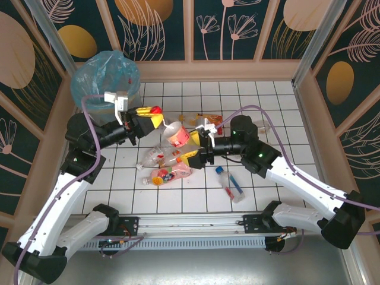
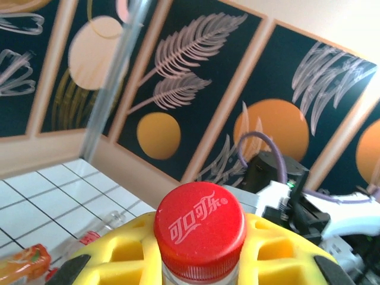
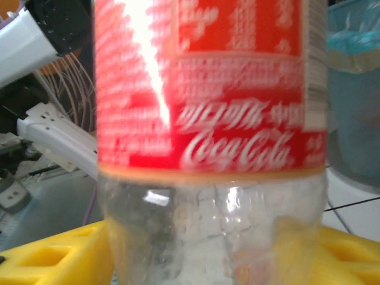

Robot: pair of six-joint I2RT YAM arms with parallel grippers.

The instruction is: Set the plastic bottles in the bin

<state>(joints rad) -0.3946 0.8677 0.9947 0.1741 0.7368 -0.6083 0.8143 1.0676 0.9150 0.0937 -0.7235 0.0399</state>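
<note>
Red-capped clear plastic bottle with red label (image 1: pixel 176 136), off the white tiled surface (image 1: pixel 279 107), is pinched at the neck by the left gripper (image 1: pixel 153 116); the right gripper (image 1: pixel 191 147) stands spread around its base.

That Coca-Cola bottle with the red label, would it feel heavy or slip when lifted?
Probably light: the clear lower body of the Coca-Cola bottle looks empty. Its see-through plastic may dent or slip under a hard squeeze. The ridged red cap likely offers a surer hold.
</note>
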